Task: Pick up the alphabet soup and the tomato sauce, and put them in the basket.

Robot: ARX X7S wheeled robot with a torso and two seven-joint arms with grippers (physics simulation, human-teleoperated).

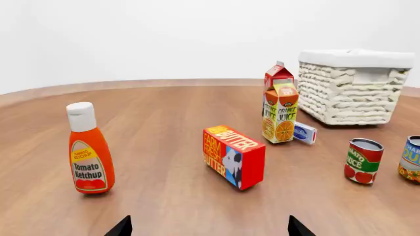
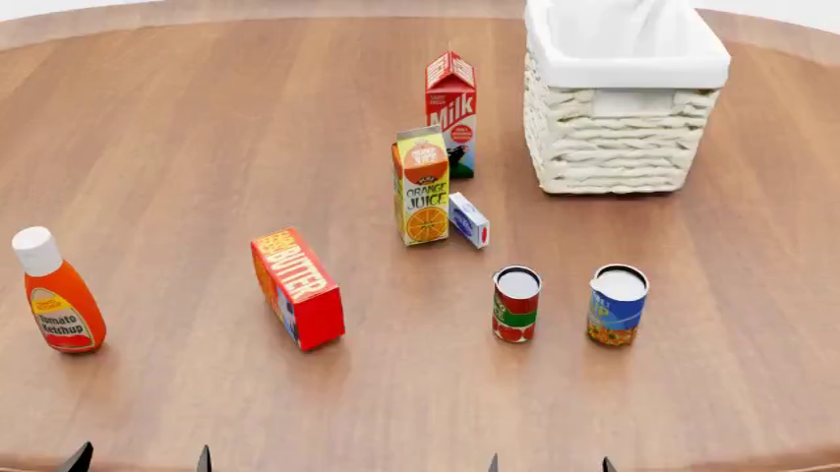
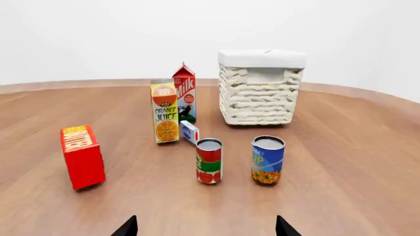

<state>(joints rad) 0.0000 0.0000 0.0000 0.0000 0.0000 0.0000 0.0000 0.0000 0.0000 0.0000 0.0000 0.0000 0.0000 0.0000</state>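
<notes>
Left fingers and right fingers spread at table's near edge.

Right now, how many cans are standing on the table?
2. The tomato sauce stands in front of the basket, and the alphabet soup stands apart to its right. None appears hidden.

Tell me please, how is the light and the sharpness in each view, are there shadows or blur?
Head view: even light, sharp, only faint soft shadows under the tomato sauce and alphabet soup. Left wrist view: sharp, a small soft shadow beneath the ketchup bottle. Right wrist view: no blur or glare, the basket crisp.
</notes>
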